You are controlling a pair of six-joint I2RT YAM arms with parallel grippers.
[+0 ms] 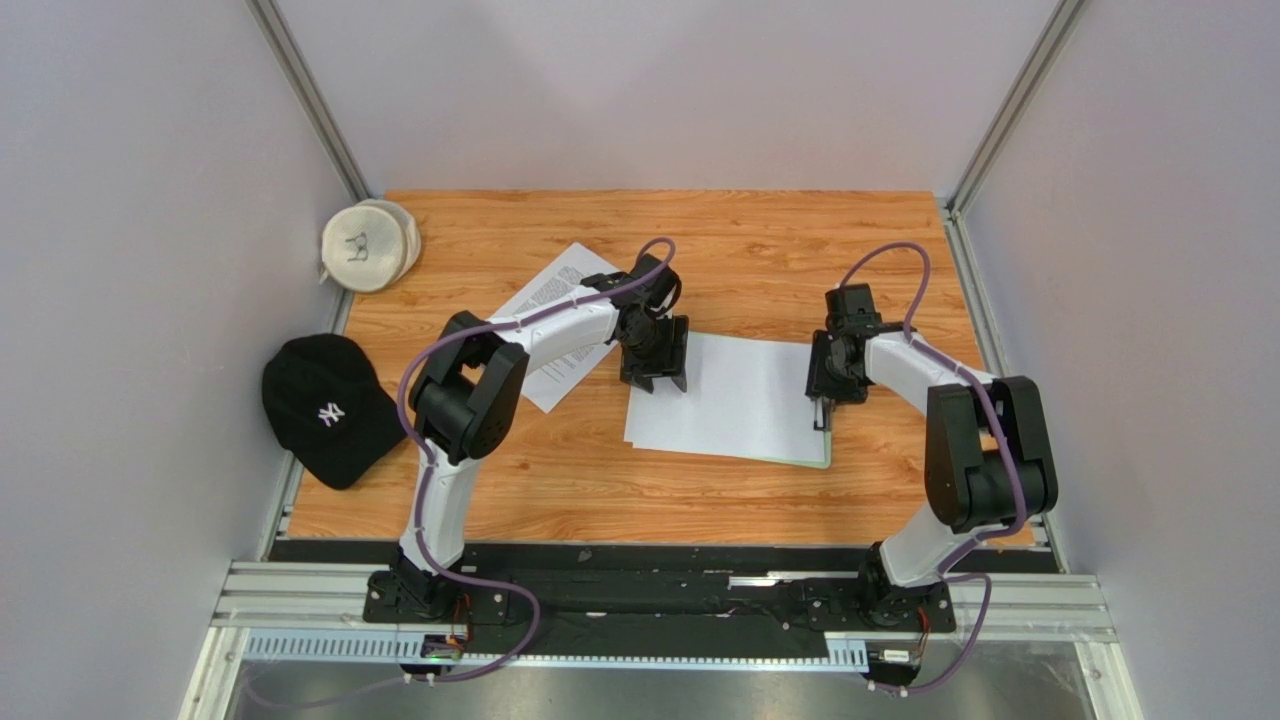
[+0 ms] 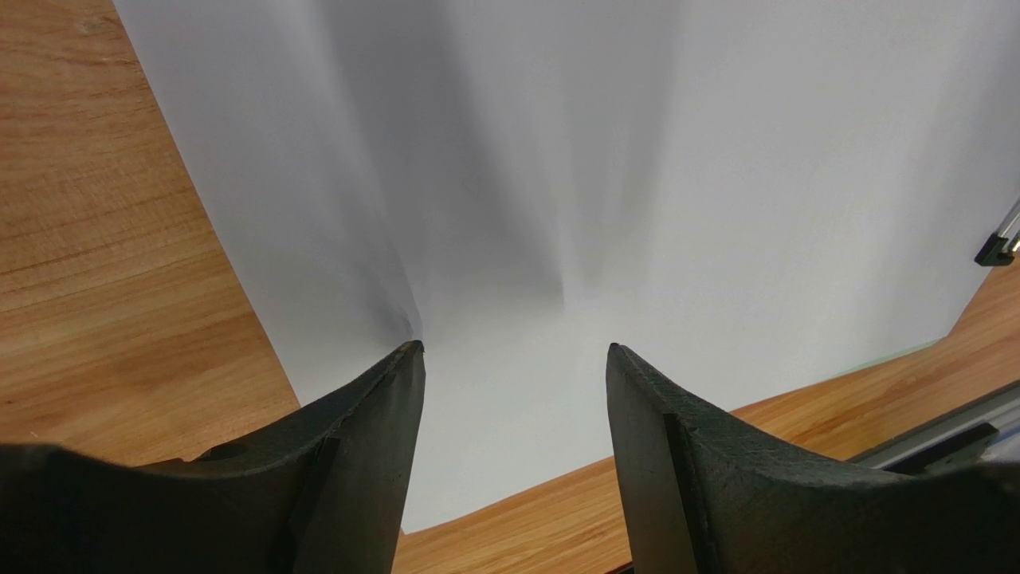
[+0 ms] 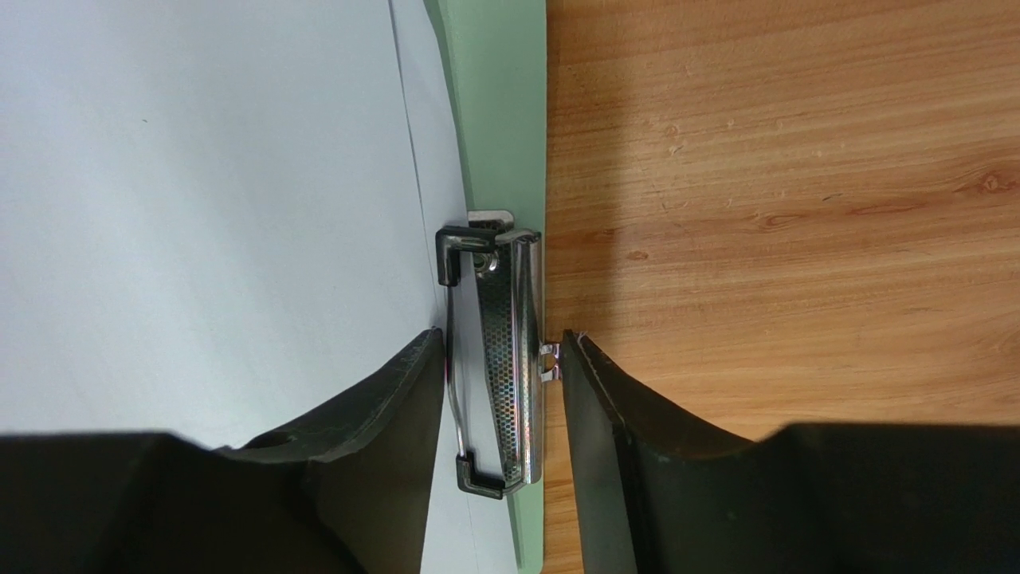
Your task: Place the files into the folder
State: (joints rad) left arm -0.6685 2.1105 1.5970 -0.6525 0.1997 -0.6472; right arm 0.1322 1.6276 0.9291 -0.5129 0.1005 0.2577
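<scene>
Though laid on folder (image 3: 503, 108), not visibly under clip (image 3: 509, 359): white sheet (image 3: 204, 215), edge just left of it. Right gripper (image 3: 501, 341) closing on clip across its long axis. Left gripper (image 2: 515, 349) spread, tips pressing sheet's left end.

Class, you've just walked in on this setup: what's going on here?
Two robot arms are filing paper. The left gripper, open, rests on the left edge of the white sheets lying on the pale green clipboard. The right gripper straddles the clipboard's metal clip; whether it is squeezing is unclear. One printed sheet lies apart on the table, under the left arm.
</scene>
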